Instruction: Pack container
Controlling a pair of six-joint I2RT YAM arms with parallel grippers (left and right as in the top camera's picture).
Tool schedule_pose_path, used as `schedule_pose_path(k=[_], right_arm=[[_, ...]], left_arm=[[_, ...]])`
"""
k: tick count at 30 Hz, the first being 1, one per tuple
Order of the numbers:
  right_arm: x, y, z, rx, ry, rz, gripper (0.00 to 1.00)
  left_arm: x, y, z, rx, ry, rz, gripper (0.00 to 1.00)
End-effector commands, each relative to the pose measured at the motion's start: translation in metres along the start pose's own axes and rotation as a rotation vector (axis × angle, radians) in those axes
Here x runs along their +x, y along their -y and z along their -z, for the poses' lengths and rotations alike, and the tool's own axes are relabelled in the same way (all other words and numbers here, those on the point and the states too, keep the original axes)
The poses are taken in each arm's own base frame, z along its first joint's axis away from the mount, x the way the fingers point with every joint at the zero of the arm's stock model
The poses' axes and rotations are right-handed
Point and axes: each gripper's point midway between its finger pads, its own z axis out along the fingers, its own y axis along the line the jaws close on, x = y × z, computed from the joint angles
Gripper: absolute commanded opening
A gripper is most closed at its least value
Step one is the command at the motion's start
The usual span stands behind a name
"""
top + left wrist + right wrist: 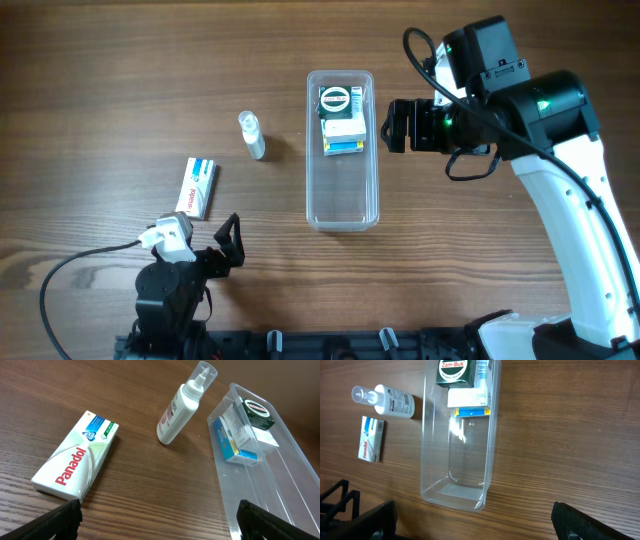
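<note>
The clear plastic container [343, 205] lies in the middle of the table, long side running front to back. At its far end sit a green Zam-Buk box [336, 99] and a white and blue box [343, 137]; they also show in the right wrist view [454, 371]. A white Panadol box [197, 187] and a small white spray bottle [252, 135] are left of the container [260, 485]. My left gripper [228, 243] is open and empty near the front edge, in front of the Panadol box [75, 462]. My right gripper [392, 125] is open and empty, just right of the container [455, 460].
The spray bottle [182, 405] stands upright between the Panadol box and the container. A black cable [60, 280] loops at the front left. The container's near half holds nothing.
</note>
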Motion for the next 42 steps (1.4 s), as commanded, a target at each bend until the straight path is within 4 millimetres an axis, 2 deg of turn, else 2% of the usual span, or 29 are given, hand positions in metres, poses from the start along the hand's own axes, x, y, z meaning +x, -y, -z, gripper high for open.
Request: schedule_pose_path(k=[1, 4, 7, 10, 12, 15, 17, 20, 23, 26, 30, 36, 39, 41, 42], right_arm=[[-0.002, -0.004, 0.002, -0.018, 0.006, 0.004, 1.00], [-0.002, -0.003, 0.001, -0.009, 0.008, 0.009, 1.00], [-0.010, 0.021, 0.008, 0.129, 0.072, 0.021, 1.00], [-0.007, 0.019, 0.033, 0.111, 0.143, 0.034, 1.00], [-0.002, 0.018, 0.058, 0.088, 0.210, 0.039, 1.00], [0.003, 0.017, 0.076, 0.071, 0.259, 0.042, 1.00], [0.003, 0.017, 0.075, 0.072, 0.258, 0.042, 1.00], [0.000, 0.018, 0.062, 0.084, 0.222, 0.039, 1.00], [-0.007, 0.027, 0.048, 0.112, 0.184, 0.010, 1.00], [-0.011, 0.039, 0.047, 0.131, 0.184, -0.026, 1.00], [-0.011, 0.043, 0.053, 0.132, 0.203, -0.038, 1.00], [0.001, 0.039, 0.093, 0.098, 0.316, -0.028, 1.00], [0.004, 0.039, 0.102, 0.091, 0.341, -0.026, 1.00], [0.004, 0.039, 0.100, 0.092, 0.336, -0.026, 1.00], [0.003, 0.039, 0.097, 0.094, 0.329, -0.027, 1.00]], left_arm=[[-0.002, -0.001, 0.000, -0.005, 0.012, -0.016, 1.00], [-0.002, -0.001, 0.000, -0.005, 0.012, -0.016, 1.00], [-0.002, -0.001, 0.000, -0.005, 0.012, -0.016, 1.00], [-0.002, -0.001, 0.000, -0.005, 0.012, -0.016, 1.00], [-0.002, -0.001, 0.000, -0.005, 0.012, -0.016, 1.00], [-0.002, -0.001, 0.000, -0.005, 0.011, -0.016, 1.00], [-0.002, -0.001, 0.000, -0.005, 0.012, -0.016, 1.00], [-0.002, -0.001, 0.000, -0.005, 0.012, -0.016, 1.00], [-0.002, -0.001, 0.000, -0.005, 0.012, -0.016, 1.00], [-0.002, -0.001, 0.000, -0.005, 0.012, -0.016, 1.00], [-0.002, -0.001, 0.000, -0.005, 0.012, -0.016, 1.00], [-0.002, 0.000, 0.000, 0.003, 0.010, 0.021, 1.00], [-0.006, 0.002, 0.000, 0.011, 0.029, 0.019, 1.00], [-0.013, 0.013, 0.001, 0.069, 0.049, 0.014, 1.00], [-0.018, 0.027, 0.003, 0.146, 0.064, 0.005, 1.00]])
